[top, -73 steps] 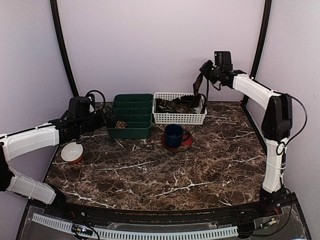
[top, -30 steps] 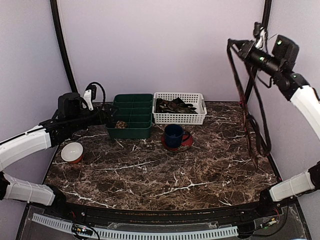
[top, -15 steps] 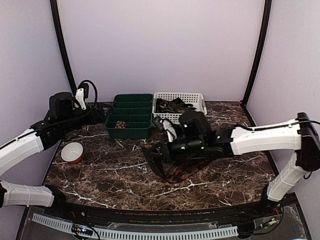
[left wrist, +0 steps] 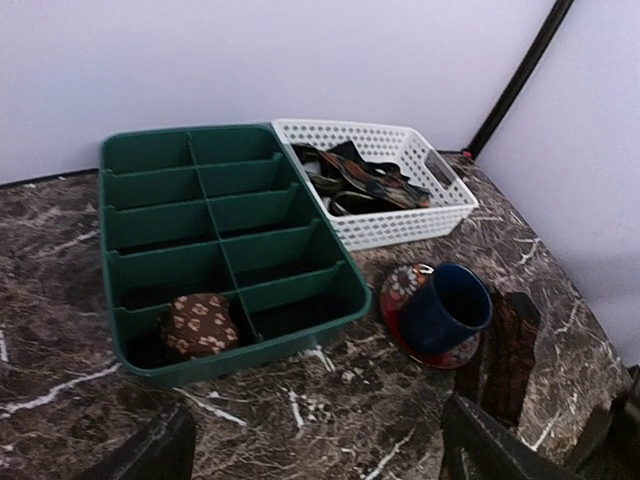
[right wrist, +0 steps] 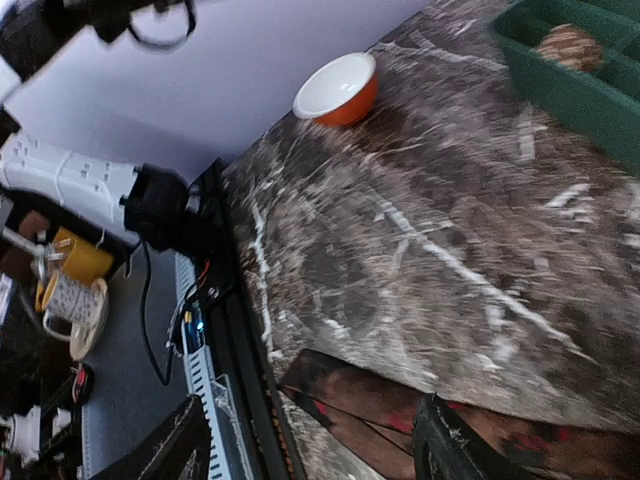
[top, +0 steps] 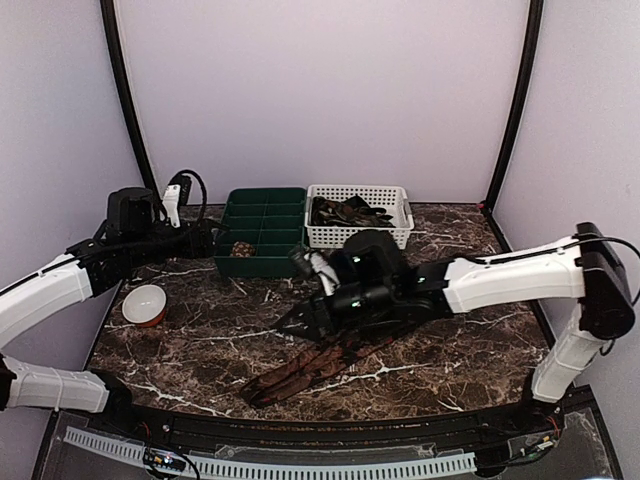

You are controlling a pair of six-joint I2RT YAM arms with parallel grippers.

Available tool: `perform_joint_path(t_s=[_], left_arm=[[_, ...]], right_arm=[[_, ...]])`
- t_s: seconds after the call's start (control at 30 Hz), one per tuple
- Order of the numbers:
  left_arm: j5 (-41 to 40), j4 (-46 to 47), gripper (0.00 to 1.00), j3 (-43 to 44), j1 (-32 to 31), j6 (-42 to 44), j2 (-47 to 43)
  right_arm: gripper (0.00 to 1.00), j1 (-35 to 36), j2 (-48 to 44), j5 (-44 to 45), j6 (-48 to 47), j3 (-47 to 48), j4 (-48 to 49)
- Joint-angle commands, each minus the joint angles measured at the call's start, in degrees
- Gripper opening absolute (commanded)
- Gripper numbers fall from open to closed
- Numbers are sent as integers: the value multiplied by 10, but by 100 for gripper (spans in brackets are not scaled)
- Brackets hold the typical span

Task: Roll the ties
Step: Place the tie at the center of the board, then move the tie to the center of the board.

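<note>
A long dark brown tie (top: 320, 365) lies stretched flat on the marble, running from the middle toward the front left. My right gripper (top: 305, 318) hovers well above it, open. In the right wrist view the tie (right wrist: 400, 415) shows on the table between the spread fingers (right wrist: 455, 450), and the gripper (right wrist: 300, 450) holds nothing. A rolled speckled tie (left wrist: 200, 325) sits in a front compartment of the green tray (left wrist: 230, 362). More ties (left wrist: 360, 180) lie heaped in the white basket (left wrist: 400, 222). My left gripper (top: 208, 240) stands open left of the tray.
A blue mug (left wrist: 447, 305) stands on a red saucer (left wrist: 405, 290) in front of the basket, hidden by the right arm from above. An orange bowl (top: 145, 305) sits at the left. The table's front edge (right wrist: 245, 330) is close to the tie's near end.
My right arm swung down from high at the right with the tie, laid it out across the table and opened. The left arm has barely shifted.
</note>
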Motion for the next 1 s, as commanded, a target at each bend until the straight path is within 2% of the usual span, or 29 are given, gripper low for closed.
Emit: perform_joint_path(t_s=[0.0, 0.1, 0.2, 0.3, 0.4, 0.6, 0.73, 0.83, 0.97], left_arm=[[111, 31, 84, 13, -30, 40, 55], [82, 23, 78, 30, -98, 76, 109], [55, 7, 73, 49, -152, 93, 168], [48, 12, 70, 49, -176, 87, 209], [57, 32, 70, 38, -182, 76, 221], [53, 35, 70, 45, -185, 78, 234], [47, 32, 70, 63, -186, 86, 244], [37, 26, 69, 77, -187, 95, 253], [28, 25, 69, 90, -188, 101, 260]], right_arm=[[65, -168, -148, -33, 75, -149, 80], [56, -275, -191, -13, 99, -204, 57], [54, -340, -189, 38, 88, -207, -11], [45, -389, -166, 45, 105, -220, -17], [40, -414, -136, 46, 142, -243, 4], [39, -431, -53, 7, 223, -287, 96], [38, -443, -10, 0, 259, -301, 97], [36, -463, -20, 0, 286, -348, 93], [32, -511, -95, 4, 311, -436, 61]])
